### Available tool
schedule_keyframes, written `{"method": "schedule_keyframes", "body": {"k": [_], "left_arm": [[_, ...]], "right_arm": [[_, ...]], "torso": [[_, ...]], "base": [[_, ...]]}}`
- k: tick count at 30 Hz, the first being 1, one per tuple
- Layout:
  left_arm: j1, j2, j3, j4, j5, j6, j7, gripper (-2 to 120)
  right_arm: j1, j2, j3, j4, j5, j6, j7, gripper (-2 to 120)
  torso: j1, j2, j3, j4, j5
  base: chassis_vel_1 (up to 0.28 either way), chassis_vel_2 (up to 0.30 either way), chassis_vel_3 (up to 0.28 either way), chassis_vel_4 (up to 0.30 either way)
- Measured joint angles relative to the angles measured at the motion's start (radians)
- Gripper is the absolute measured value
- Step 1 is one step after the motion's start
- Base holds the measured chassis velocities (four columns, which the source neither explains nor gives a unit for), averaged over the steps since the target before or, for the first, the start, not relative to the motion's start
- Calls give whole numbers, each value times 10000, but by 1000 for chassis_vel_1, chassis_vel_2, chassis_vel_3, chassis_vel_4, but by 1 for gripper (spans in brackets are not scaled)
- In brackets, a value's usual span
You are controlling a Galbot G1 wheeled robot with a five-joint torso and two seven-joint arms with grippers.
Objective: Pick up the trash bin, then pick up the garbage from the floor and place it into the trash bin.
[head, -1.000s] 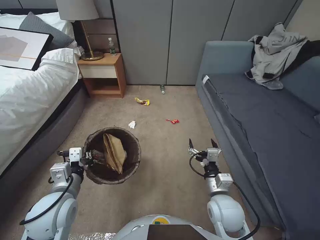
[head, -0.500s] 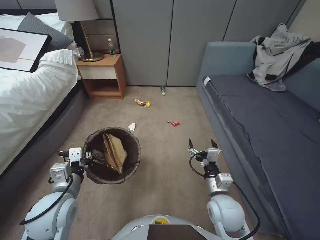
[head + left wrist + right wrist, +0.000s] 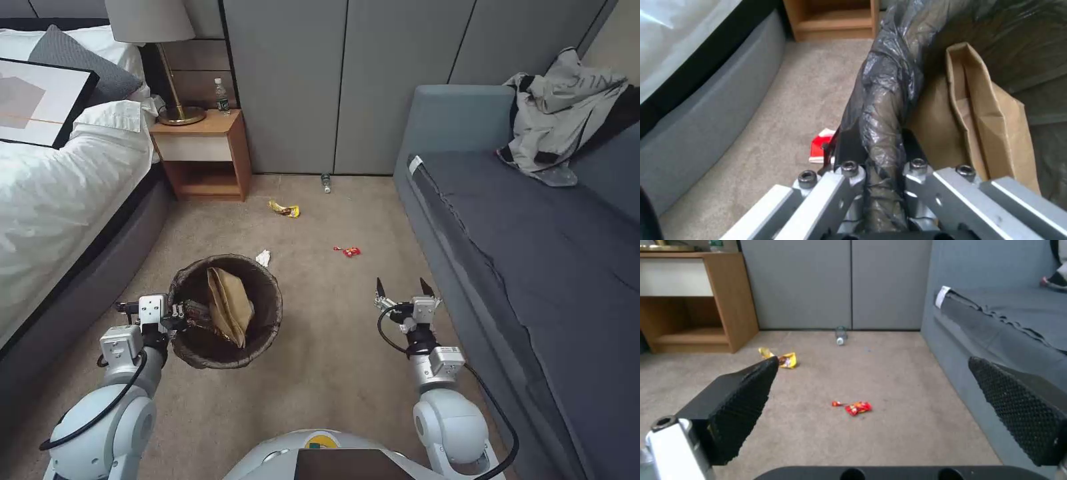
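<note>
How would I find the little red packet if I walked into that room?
Start at the long grey sofa and look at the beige carpet beside its front edge. The red packet lies there in the open, ahead of the right gripper. It is not the red-and-white packet beside the bin; the wrapper nearer the nightstand is yellow.

Beige carpet floor: yellow wrapper, white tissue, red snack packet, small bottle by wall; red-and-white packet beside bin.
</note>
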Motion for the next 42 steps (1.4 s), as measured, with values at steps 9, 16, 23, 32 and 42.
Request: {"method": "schedule_keyframes", "body": {"k": [9, 16, 23, 32, 42], "left_arm": [[12, 17, -1, -12, 1, -2, -2, 3], [3, 21, 20, -23, 8, -3, -3, 3], [-8, 26, -11, -23, 0, -5, -3, 3], [-34, 34, -39, -16, -19, -8, -2, 3], [-66, 39, -27, 18, -21, -11, 2, 3]], "right_arm": [[9, -2, -48, -33, 7, 5, 0, 100], [6, -4, -66, -38, 25, 7, 5, 100], [-1, -6, -49, -41, 38, 15, 16, 100], [43, -13, -33, -62, 61, 16, 20, 100], [39, -33, 41, -64, 106, 16, 26, 100]], "torso": [[0, 0, 0, 1, 0], [0, 0, 0, 0, 1], [0, 0, -1, 0, 0], [0, 0, 0, 1, 0], [0, -1, 0, 1, 0]], "base": [[-54, 59, 65, -53], [-83, 65, 74, -74], [-59, 60, 57, -55], [-87, 84, 95, -77], [-97, 100, 99, -100]]}}
